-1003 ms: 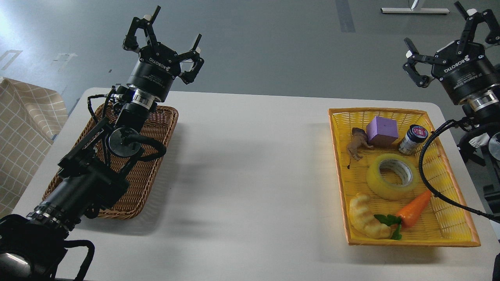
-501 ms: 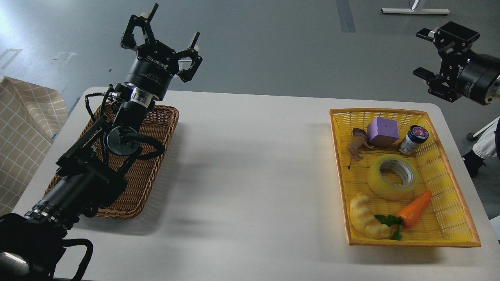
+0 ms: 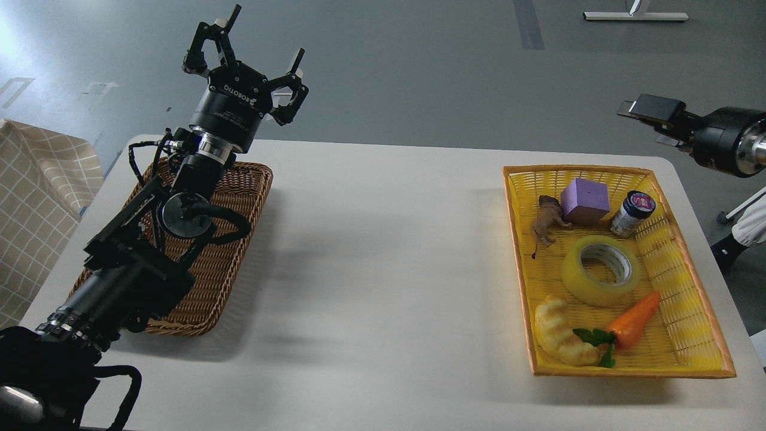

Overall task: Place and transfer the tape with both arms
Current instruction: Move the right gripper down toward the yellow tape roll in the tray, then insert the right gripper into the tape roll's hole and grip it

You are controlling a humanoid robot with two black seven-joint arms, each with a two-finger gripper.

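The tape (image 3: 601,287), a wide translucent yellow roll with a grey-white core, lies flat in the middle of the yellow basket (image 3: 516,251) on the right of the table. My left gripper (image 3: 245,57) is open and empty, fingers pointing up, above the far end of the brown wicker basket (image 3: 239,203). My right gripper (image 3: 655,123) is turned sideways at the far right, above and behind the yellow basket's far right corner. Its fingers stand apart and hold nothing. It is well clear of the tape.
The yellow basket also holds a purple block (image 3: 585,200), a small jar (image 3: 633,214), a brown toy animal (image 3: 546,220), a croissant toy (image 3: 562,332) and a toy carrot (image 3: 634,311). The white table (image 3: 389,257) lies between the baskets. A checked cloth (image 3: 36,197) is at the left.
My right arm has swung from upright to lying sideways, its gripper now pointing left and lower. My left gripper has barely moved. The tape has not moved.
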